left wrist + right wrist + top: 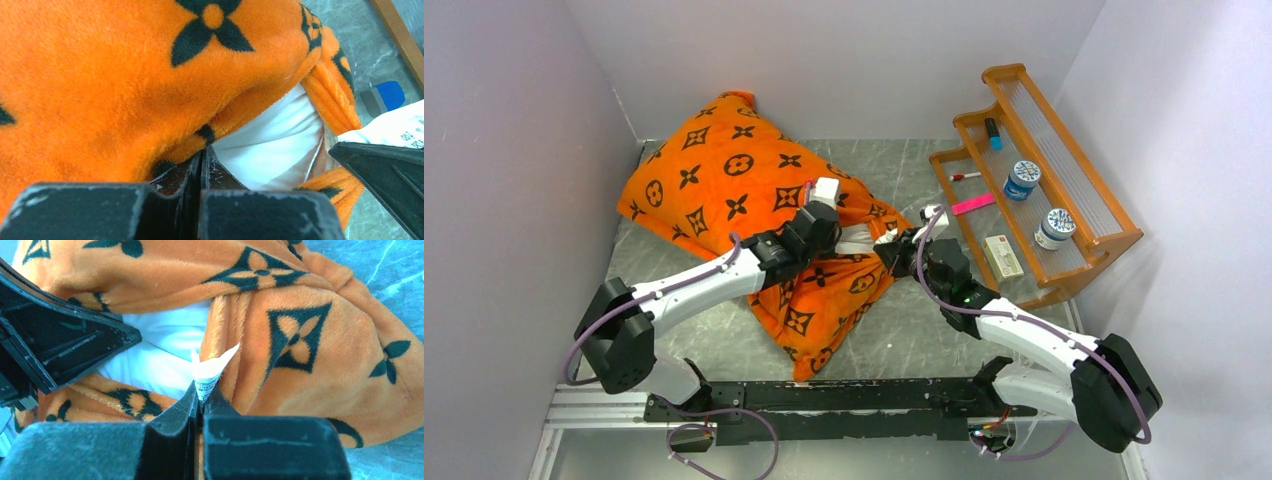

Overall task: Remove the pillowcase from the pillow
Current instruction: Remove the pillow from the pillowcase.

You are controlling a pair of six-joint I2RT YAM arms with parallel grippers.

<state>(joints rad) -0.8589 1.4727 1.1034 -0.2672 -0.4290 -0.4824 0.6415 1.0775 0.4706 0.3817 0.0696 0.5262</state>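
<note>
White walls [824, 60], grey scratched tabletop [904, 330], wooden rack [1007, 76].

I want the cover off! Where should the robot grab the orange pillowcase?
At the folded hem of the pillowcase opening, coming from the open end where the white pillow peeks out; that rim is a loose, raised ridge.

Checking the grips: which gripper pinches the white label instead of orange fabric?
The right gripper: a white label sticks up out of its shut jaws, whereas the left gripper is shut on the orange pillowcase edge.
</note>
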